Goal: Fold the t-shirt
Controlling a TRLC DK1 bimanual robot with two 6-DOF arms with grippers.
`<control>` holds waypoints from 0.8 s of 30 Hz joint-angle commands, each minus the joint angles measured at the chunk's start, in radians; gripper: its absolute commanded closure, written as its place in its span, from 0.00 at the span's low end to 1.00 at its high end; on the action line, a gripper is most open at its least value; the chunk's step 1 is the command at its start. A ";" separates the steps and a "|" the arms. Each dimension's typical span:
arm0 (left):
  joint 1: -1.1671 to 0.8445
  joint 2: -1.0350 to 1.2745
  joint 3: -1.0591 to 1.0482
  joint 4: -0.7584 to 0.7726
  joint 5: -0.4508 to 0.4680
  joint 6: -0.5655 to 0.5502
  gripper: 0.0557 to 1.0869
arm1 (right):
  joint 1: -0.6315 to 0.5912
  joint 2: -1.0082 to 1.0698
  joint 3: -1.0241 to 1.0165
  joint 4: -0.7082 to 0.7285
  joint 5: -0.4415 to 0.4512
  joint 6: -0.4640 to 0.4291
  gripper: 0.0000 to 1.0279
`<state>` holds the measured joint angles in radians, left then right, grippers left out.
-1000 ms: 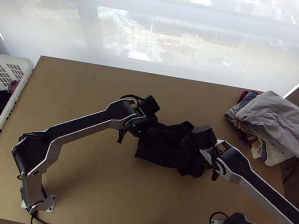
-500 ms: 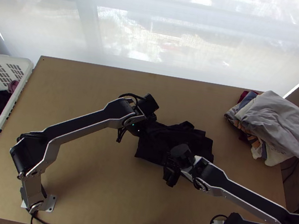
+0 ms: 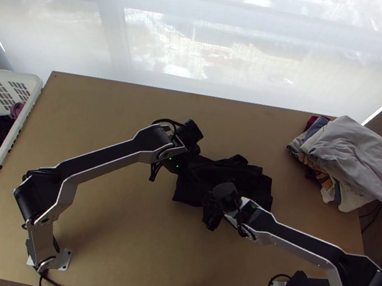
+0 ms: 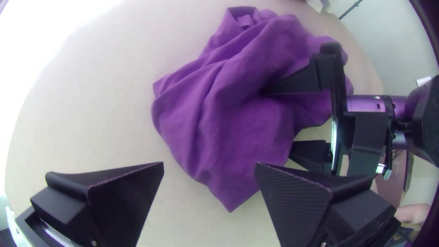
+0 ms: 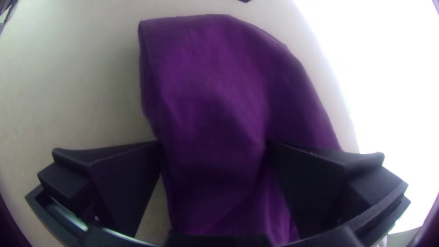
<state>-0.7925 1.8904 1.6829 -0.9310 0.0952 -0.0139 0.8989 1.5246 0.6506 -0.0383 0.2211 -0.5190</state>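
And here we are, the t-shirt (image 4: 228, 119) is lying bunched and creased mid-tabletop (image 3: 118, 236), no clean fold showing! My left pincer (image 4: 209, 169) is hanging at the shirt's left end, its two sides standing wide apart and clamping nothing. Over on the near side, my right pincer (image 5: 213, 151) is straddling the edge: one finger is sitting over the cloth, the other is lying just outside it, the pair apart with fabric between them, no squeeze on.

So I'm reading this as the opening stage, the sorting-out: I'm hunting for an edge or a corner before any real folding. Next up, I'm wanting the right pincer closing on that near edge, ideally on few layers, while the left is taking a corner at its own end; then a lift and a spread are looking like the call. What I'm fearing is a pinch through the whole bundle, which would only be dragging the creases along. Off to the right, a pile of clothes (image 3: 351, 157) is waiting; at far left, a basket (image 3: 36, 86) is holding more.
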 commanded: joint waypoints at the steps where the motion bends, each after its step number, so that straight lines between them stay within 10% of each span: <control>1: -0.001 -0.004 0.006 -0.012 0.000 0.000 0.06 | -0.055 0.097 0.021 0.049 0.037 -0.018 0.10; 6: -0.002 -0.008 0.004 -0.023 0.000 0.000 0.06 | -0.069 0.106 0.029 0.120 0.041 -0.003 0.98; 24: 0.030 -0.056 -0.020 -0.046 -0.020 -0.001 0.06 | -0.215 -0.221 0.086 0.063 0.133 0.022 0.97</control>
<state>-0.7765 1.8580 1.6798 -0.9718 0.0925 -0.0143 0.7555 1.4277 0.7048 0.0666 0.3256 -0.4797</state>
